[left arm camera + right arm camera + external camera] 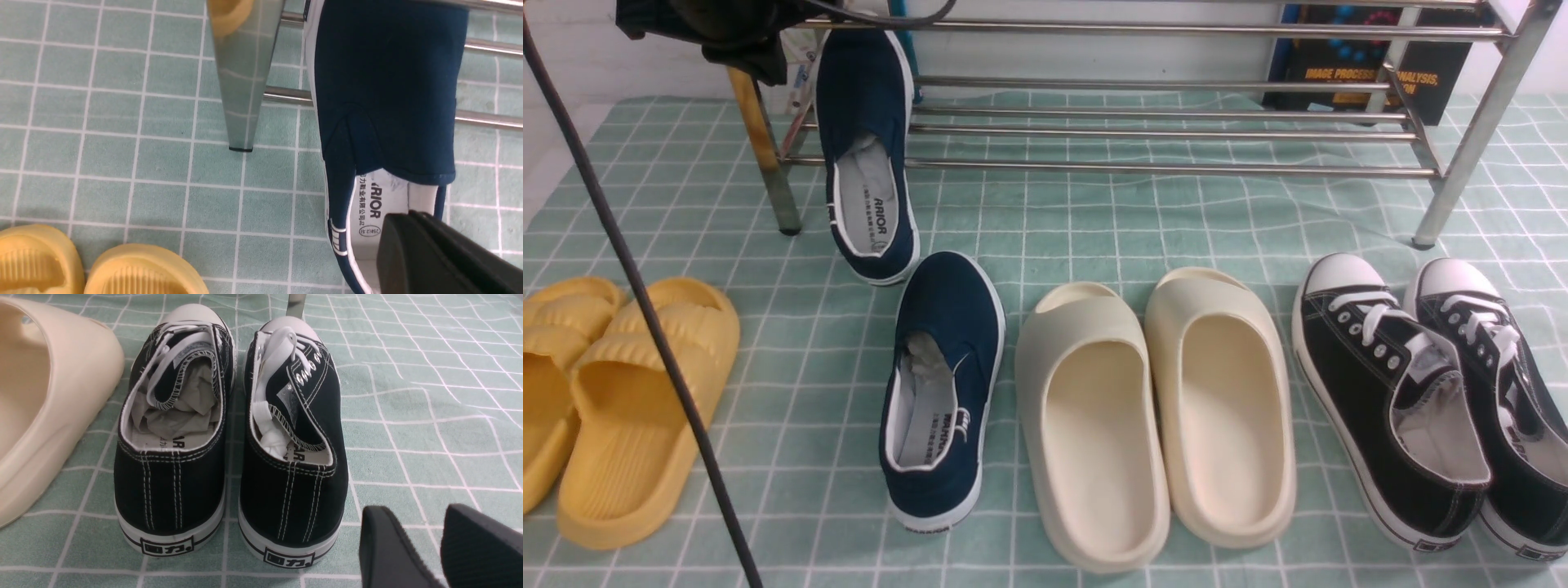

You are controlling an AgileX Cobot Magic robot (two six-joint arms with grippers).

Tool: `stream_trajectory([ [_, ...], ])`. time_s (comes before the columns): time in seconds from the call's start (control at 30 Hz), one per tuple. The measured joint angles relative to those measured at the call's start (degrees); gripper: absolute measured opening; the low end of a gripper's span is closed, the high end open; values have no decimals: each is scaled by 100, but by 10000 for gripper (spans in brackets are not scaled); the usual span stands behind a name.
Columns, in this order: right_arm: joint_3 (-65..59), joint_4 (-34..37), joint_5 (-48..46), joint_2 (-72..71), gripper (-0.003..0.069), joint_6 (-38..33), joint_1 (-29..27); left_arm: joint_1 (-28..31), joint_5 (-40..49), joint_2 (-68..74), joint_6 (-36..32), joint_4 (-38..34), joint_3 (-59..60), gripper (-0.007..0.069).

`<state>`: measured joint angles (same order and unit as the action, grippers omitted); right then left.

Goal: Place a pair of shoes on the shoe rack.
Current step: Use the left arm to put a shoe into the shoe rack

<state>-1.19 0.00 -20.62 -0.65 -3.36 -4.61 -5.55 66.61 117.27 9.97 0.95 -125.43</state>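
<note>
One navy slip-on shoe (866,155) lies at the left end of the silver shoe rack (1168,169). Its toe is on the low bars and its heel sticks out in front over the green mat. The other navy shoe (943,392) lies on the mat in front of it. In the left wrist view my left gripper (410,215) is shut, fingers pressed together with nothing between them, above the racked shoe's opening. My right gripper (416,514) is open and empty over the mat, just behind the black sneakers' heels.
Yellow slides (629,400) lie at the left, cream slides (1152,408) in the middle and black lace-up sneakers (1421,392) at the right. A black cable (645,310) runs diagonally across the left side. A rack leg (241,81) stands beside the racked shoe.
</note>
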Motion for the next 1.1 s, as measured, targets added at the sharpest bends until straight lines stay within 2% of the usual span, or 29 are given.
stream_trajectory([
  [0.27, 0, 0, 0, 0, 246, 0, 0, 0, 152, -238, -51, -95, 250, -13],
  [0.37, 0, 0, 0, 0, 246, 0, 0, 0, -48, -776, -62, -178, 1121, -13],
  [0.57, 0, 0, 0, 0, 246, 0, 0, -56, -1675, -1965, -77, -453, 3553, -13],
  [0.63, 0, 0, 0, 0, 246, 0, 0, -101, -2886, -2382, -77, -715, 4720, -13],
  [0.77, 0, 0, 0, 0, 246, 0, 0, -115, -4502, -2438, -77, -1219, 5944, -13],
  [0.93, 0, 0, 0, 0, 246, 0, 0, -105, -4924, -2054, -77, -1425, 6114, -10],
  [1.03, 0, 0, 0, 0, 246, 0, 0, -105, -4939, -1882, -77, -1452, 6041, 27],
  [1.1, 0, 0, 0, 0, 246, 0, 0, -105, -4939, -1666, -77, -1491, 5894, 126],
])
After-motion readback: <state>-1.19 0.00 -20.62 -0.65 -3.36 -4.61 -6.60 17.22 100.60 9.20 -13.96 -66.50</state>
